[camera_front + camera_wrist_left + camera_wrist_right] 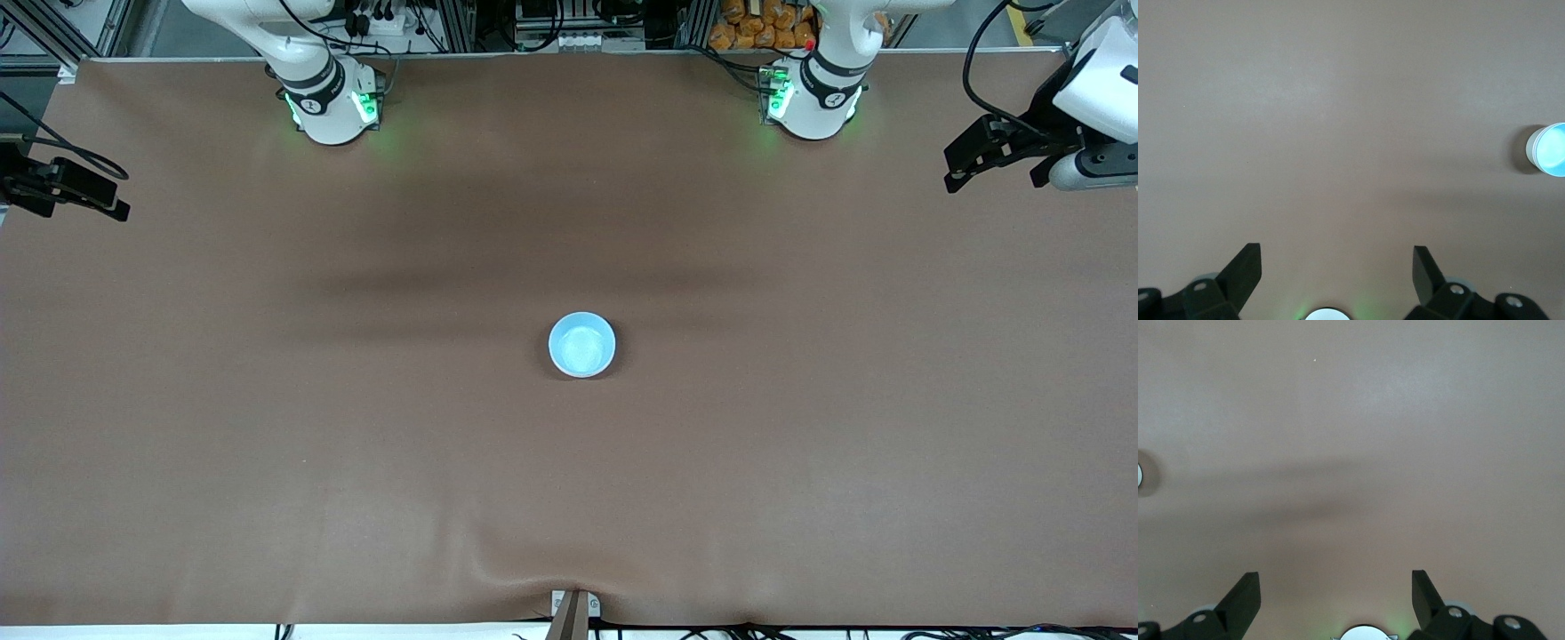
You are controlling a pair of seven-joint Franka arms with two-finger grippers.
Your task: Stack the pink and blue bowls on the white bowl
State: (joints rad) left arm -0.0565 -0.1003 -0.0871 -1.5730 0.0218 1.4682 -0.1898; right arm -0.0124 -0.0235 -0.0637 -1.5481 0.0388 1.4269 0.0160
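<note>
Standing Alone: One Stack at Mid-Table

Sitting near the middle of the brown table [267,444], the blue bowl [581,345] showed its open mouth upward. From the left wrist view a pale wall wrapped its side, so it appeared nested in another bowl; which one could not be told. The left gripper [1337,267] hung over the table's left-arm end, fingers spread, holding nothing. The right gripper [1336,587] waited over the right-arm end, fingers likewise spread and empty.

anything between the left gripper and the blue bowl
Nothing: the left wrist view shows only bare brown table between the open left gripper and the blue bowl.
</note>
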